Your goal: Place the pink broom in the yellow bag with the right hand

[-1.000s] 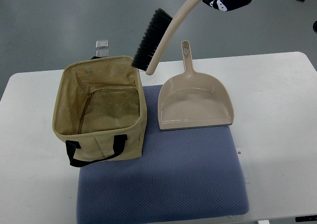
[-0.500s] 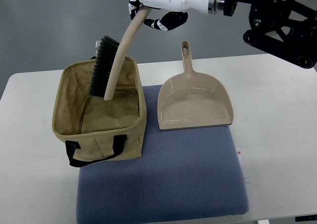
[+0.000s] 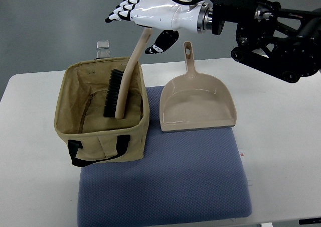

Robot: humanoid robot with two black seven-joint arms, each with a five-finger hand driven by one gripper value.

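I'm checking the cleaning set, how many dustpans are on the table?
1: the pink dustpan lies on the blue mat, right of the yellow bag. None seems hidden.

Broom in the bag, my hand clear above it.

I see the right hand (image 3: pixel 143 11) spread open over the broom (image 3: pixel 124 82), which stands tilted inside the yellow bag (image 3: pixel 100 111), beside the dustpan (image 3: pixel 197 104) on the blue mat (image 3: pixel 165 182).
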